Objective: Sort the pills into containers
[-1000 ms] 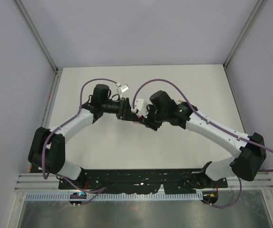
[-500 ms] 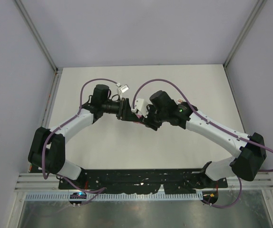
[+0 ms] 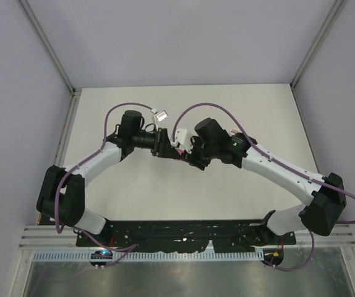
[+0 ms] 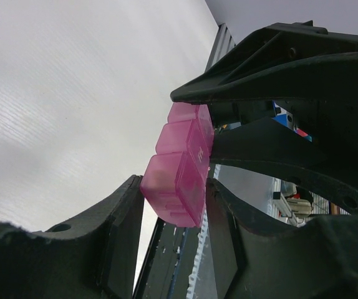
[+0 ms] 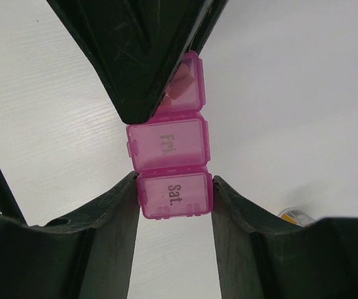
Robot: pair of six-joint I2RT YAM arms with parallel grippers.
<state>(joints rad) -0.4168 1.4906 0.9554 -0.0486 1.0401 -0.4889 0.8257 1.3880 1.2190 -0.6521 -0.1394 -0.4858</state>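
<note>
Only readable txt is on the pink pill box, right wrist view. End lid: "Sat." in dark grey print, w/ full stop. Next lid along the strip: "Fri.", much fainter, pale letters on the pink. Third lid is mostly hidden, no day legible. Left wrist view: faint marking on one lid of the same box, seen at a steep angle, can't read it. Top view: box too small, nothing legible.

The left gripper's finger hides most of the pill box's far compartment, perhaps open.
</note>
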